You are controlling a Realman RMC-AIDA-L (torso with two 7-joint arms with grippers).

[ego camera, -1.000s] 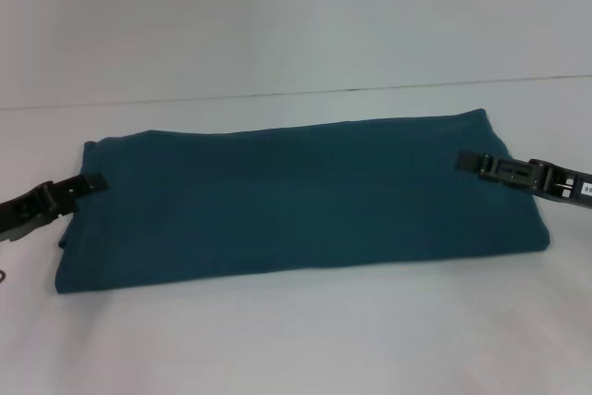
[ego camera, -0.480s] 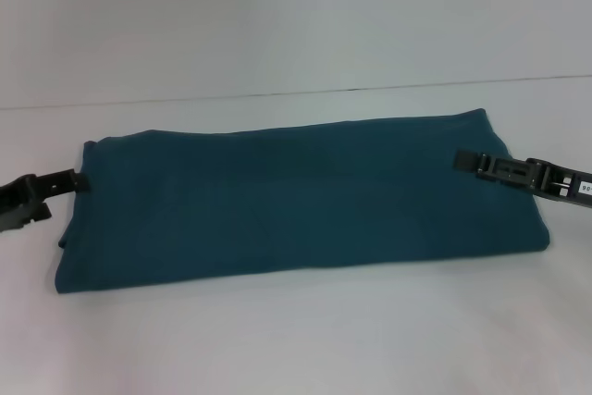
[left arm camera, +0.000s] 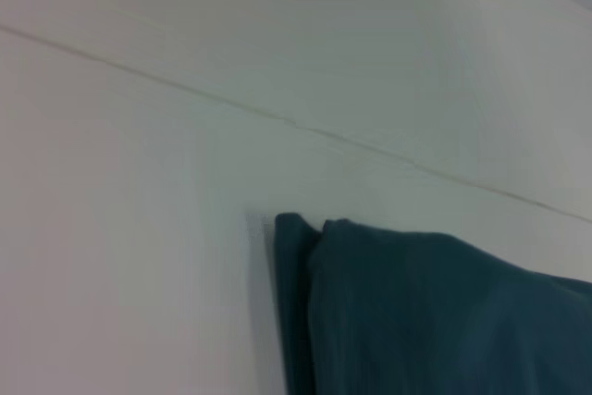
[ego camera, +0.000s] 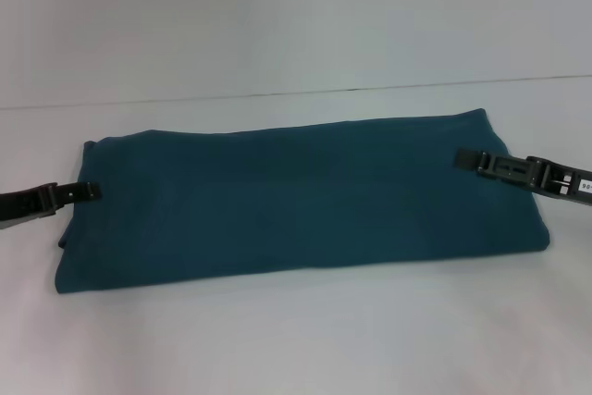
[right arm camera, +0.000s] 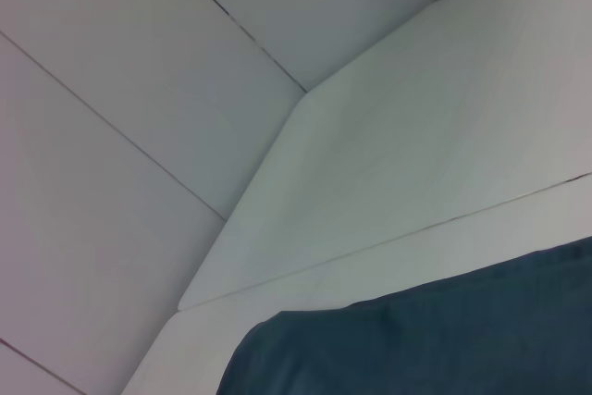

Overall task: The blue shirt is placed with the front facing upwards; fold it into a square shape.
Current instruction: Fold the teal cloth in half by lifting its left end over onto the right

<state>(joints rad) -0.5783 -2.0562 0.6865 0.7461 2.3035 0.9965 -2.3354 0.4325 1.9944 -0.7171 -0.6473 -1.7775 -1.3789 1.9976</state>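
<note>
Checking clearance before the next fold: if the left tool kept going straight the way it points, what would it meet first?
Probably the blue shirt itself: the left tool points inward at its left edge, seemingly already touching.

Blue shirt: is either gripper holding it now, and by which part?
Cannot be told. The left gripper sits at the blue shirt's left end and the right gripper at its right end, but no grip shows.

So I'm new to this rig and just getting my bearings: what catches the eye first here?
The dark teal-blue cotton shirt, folded into a long band with its plain side up, fills the middle of the white table. A black left gripper meets its left end, and a black right gripper lies over its right end.
</note>
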